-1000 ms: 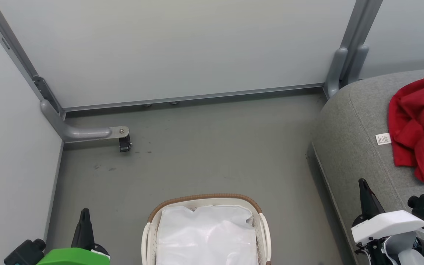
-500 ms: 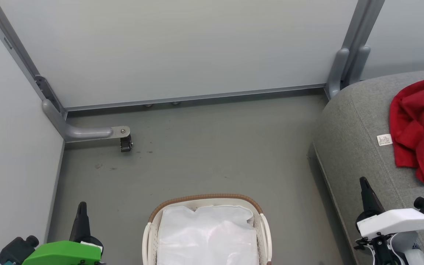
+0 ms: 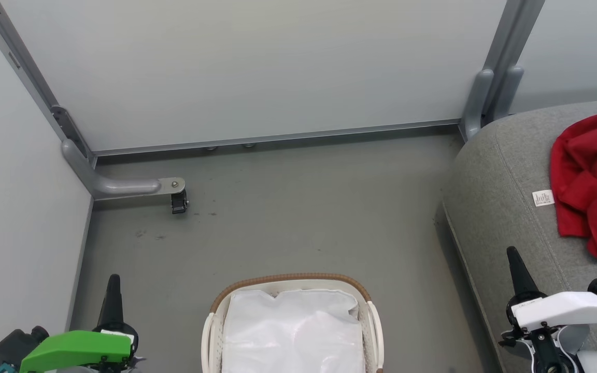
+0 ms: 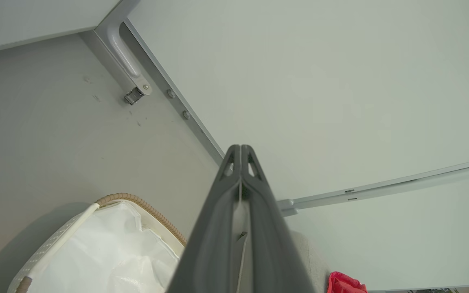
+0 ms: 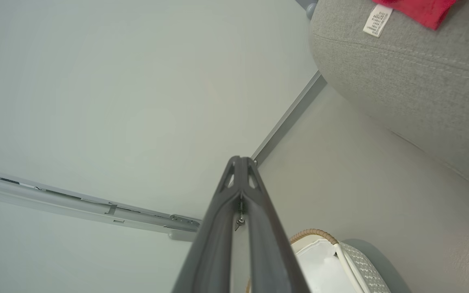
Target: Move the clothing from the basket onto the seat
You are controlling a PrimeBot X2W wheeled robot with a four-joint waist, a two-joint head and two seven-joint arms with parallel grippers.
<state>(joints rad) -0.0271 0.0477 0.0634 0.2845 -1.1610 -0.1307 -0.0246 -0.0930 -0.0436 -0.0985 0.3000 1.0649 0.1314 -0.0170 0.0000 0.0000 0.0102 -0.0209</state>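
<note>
Left gripper (image 3: pixel 113 281) farther outward, well clear of basket (image 3: pixel 288 278)

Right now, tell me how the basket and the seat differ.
The basket is white perforated plastic with a brown woven rim; the seat is grey stitched fabric. The basket holds a white liner sheet, while the seat carries the red clothing. The basket looks far smaller than the seat. Both have rounded edges.

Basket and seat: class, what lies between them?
A bare strip of grey floor separates the basket from the seat, shown in the head view.
</note>
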